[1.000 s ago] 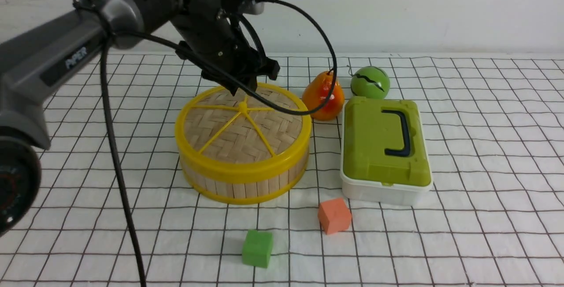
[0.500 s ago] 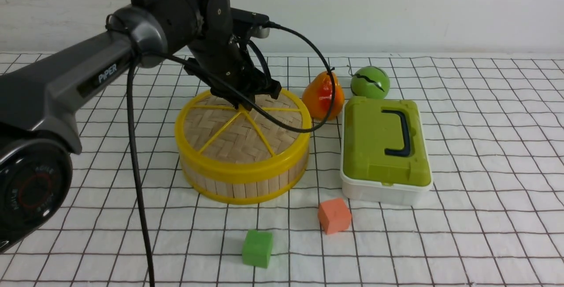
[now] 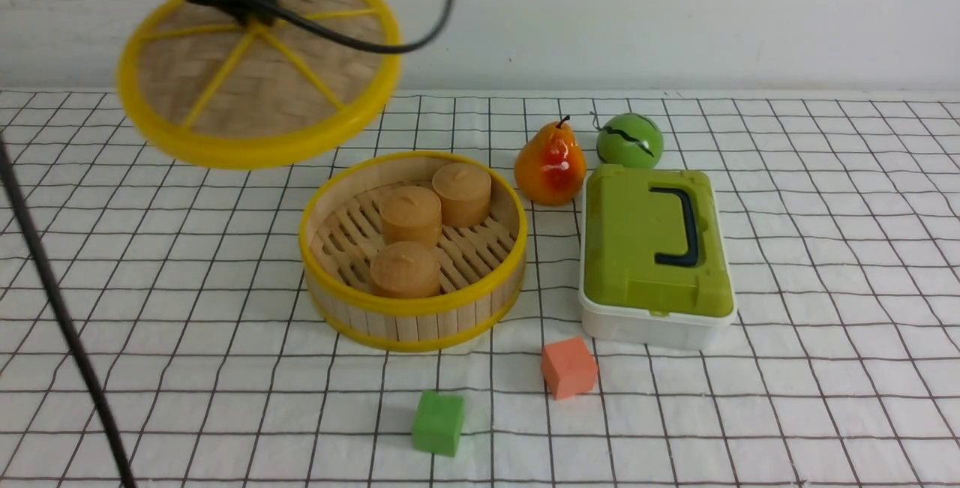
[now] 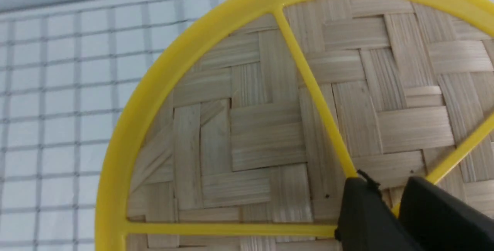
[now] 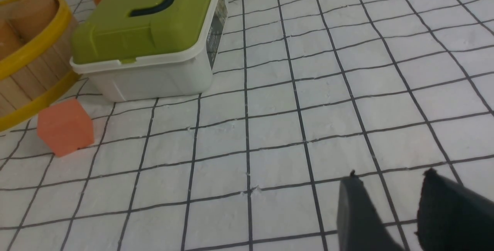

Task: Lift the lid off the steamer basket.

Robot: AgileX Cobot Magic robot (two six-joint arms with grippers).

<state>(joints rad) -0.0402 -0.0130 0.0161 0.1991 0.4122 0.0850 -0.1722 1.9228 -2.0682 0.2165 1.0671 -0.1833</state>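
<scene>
The lid [image 3: 255,87], a woven bamboo disc with a yellow rim and yellow spokes, hangs tilted in the air at the upper left, well above and left of the steamer basket [image 3: 412,315]. My left gripper [image 3: 259,12] is shut on the lid's centre hub; in the left wrist view its black fingers [image 4: 362,212] pinch the hub of the lid [image 4: 262,135]. The basket stands open on the cloth with three tan cylinders [image 3: 410,214] on its slatted floor. My right gripper [image 5: 389,189] is open and empty above bare cloth, out of the front view.
A white box with a green lid and dark handle [image 3: 656,248] stands right of the basket. A pear [image 3: 550,166] and a green ball [image 3: 630,140] sit behind it. An orange cube [image 3: 569,366] and a green cube [image 3: 438,422] lie in front. A black cable [image 3: 60,315] hangs at left.
My left gripper has lifted the lid off the basket and carried it up and to the left. The basket now stands open, showing three cylinders inside.
</scene>
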